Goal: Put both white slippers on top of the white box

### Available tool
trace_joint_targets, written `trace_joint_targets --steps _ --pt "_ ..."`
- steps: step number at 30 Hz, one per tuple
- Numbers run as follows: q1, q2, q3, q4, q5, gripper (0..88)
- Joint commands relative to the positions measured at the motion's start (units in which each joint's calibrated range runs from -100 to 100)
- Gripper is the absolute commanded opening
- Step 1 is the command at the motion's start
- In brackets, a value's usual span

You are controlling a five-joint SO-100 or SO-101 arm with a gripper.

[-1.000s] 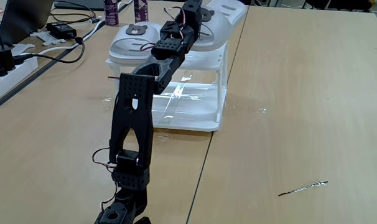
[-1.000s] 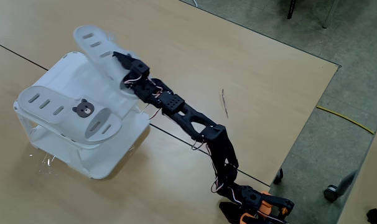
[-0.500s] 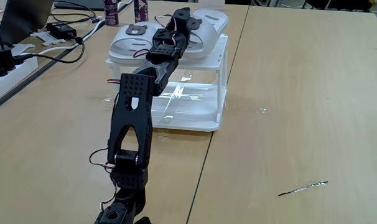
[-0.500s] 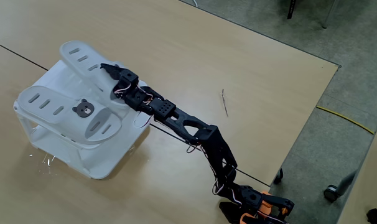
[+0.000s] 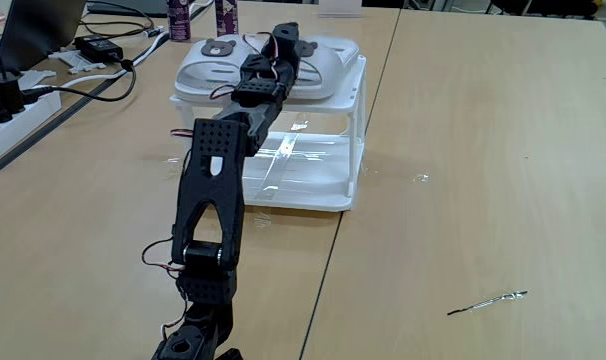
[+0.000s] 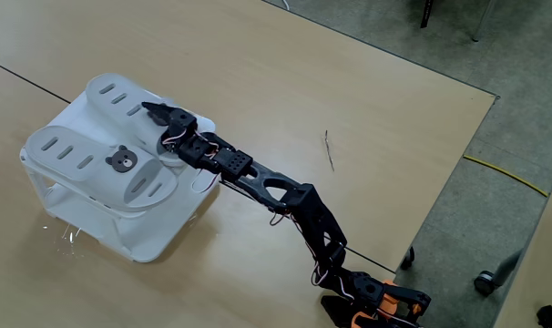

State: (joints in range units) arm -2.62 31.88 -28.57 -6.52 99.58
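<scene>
1. Now the black arm (image 6: 285, 196) stretches long and low from its base at the table edge, wrist dipped over the white box (image 6: 103, 214).
2. Its gripper (image 6: 158, 117) lies flat on the far slipper (image 6: 121, 100); whether the fingers are closed on the strap, I cannot tell for certain.
3. Both white slippers rest side by side on the box's flat top; the near slipper (image 6: 94, 164) shows its bear badge (image 6: 122, 160).
4. In a fixed view from behind the arm, the gripper (image 5: 283, 40) sits between the two slippers.
5. One second ago the far slipper hung tilted in the air over the box; it has since come down flat on the top.
</scene>
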Motion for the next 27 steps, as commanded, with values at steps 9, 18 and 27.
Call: trace_joint_targets --steps 9,18,27 --pt "0.81 -0.70 -6.30 9.97 0.42 13.4" --pt "0.89 -5.84 -5.84 13.94 0.42 24.2" --pt "0.89 -11.64 -1.97 14.29 0.42 24.6"
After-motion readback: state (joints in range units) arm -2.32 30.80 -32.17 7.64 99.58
